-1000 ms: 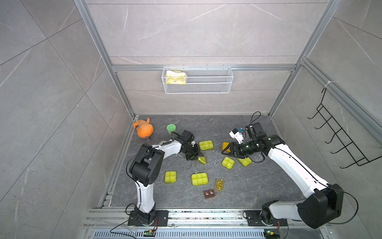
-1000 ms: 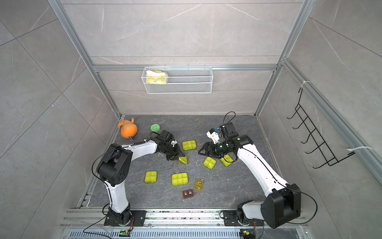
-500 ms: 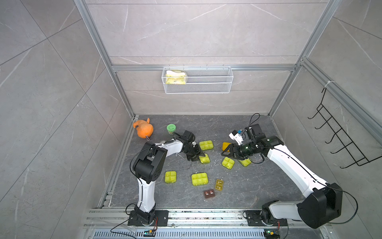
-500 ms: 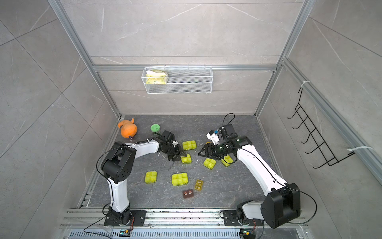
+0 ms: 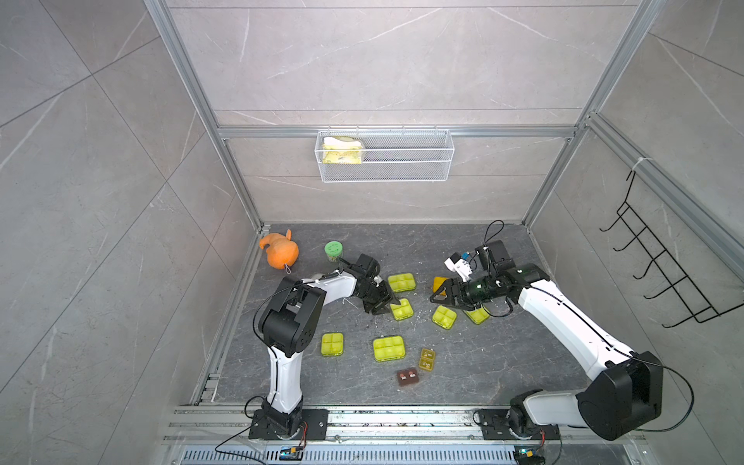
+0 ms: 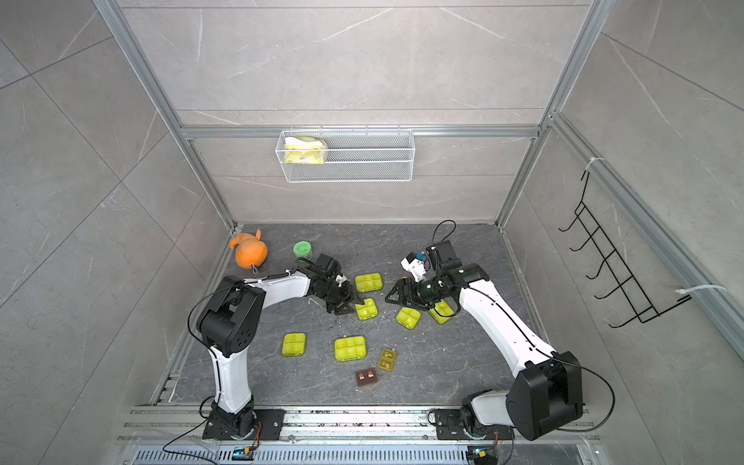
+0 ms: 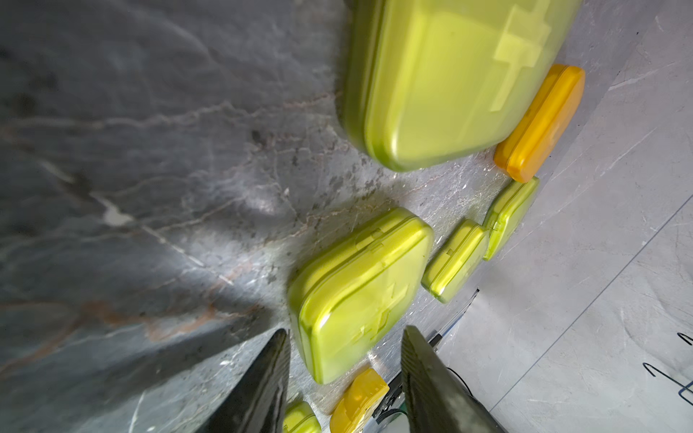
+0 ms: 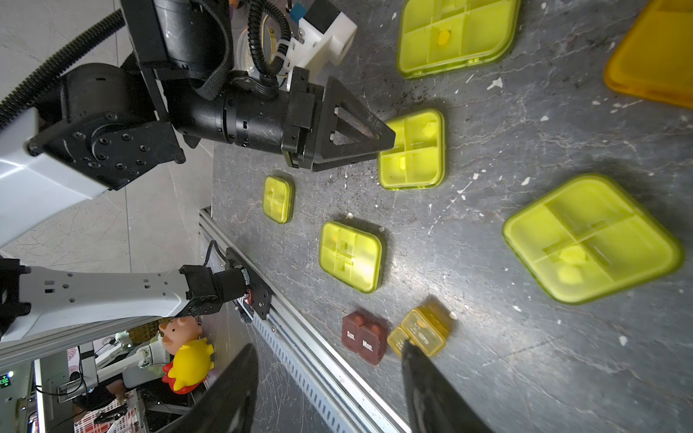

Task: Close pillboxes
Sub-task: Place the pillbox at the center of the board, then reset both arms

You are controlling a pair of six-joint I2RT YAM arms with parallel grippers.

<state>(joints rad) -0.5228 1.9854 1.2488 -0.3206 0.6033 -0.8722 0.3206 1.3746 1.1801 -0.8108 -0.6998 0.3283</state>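
Several yellow-green pillboxes lie on the dark stone floor, along with an orange pillbox (image 5: 439,284), a tiny amber one (image 5: 427,359) and a brown one (image 5: 408,377). My left gripper (image 5: 383,304) (image 7: 345,330) is open, its fingertips just short of a square pillbox (image 5: 401,309) (image 7: 360,292) that lies flat with its lid down. In the right wrist view one left fingertip reaches that pillbox's (image 8: 412,150) edge. My right gripper (image 5: 439,290) (image 8: 329,345) hovers open and empty over the floor beside two more pillboxes (image 5: 444,316) (image 5: 477,315).
An orange gourd toy (image 5: 280,253) and a round green-lidded jar (image 5: 333,250) stand at the back left. A wire basket (image 5: 384,161) hangs on the back wall and a black hook rack (image 5: 660,273) on the right wall. A metal rail (image 5: 362,418) runs along the front.
My left gripper has opened, and the pillbox at its tips, which stood tilted, now lies flat. The right arm has barely moved.
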